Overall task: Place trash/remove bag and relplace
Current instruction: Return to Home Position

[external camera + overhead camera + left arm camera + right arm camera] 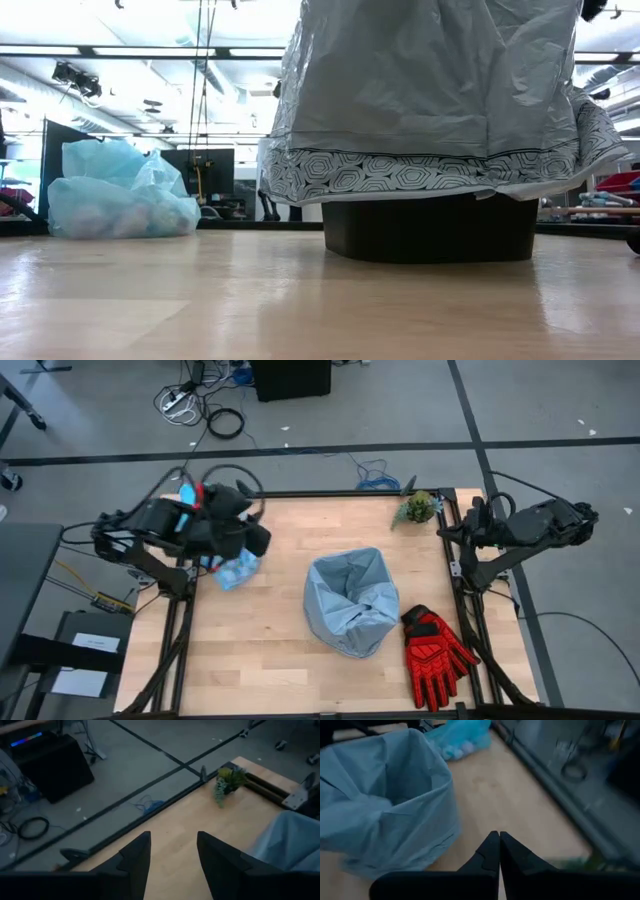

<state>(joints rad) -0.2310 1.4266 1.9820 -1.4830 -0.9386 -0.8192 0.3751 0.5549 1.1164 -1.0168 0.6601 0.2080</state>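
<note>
Both my arms sit at the table's far corners. I judge the step in hand is homing, and the next move calls only for folding to rest. At far left, my left gripper hovers with jaws part open and empty. Beside it lies one cyan bag; the trash shows through it, too bunched to count. At centre stands one bin lined with one grey bag. Near right are what look like two red gloves. Far right are one plant and my right gripper, jaws pressed together on nothing.
</note>
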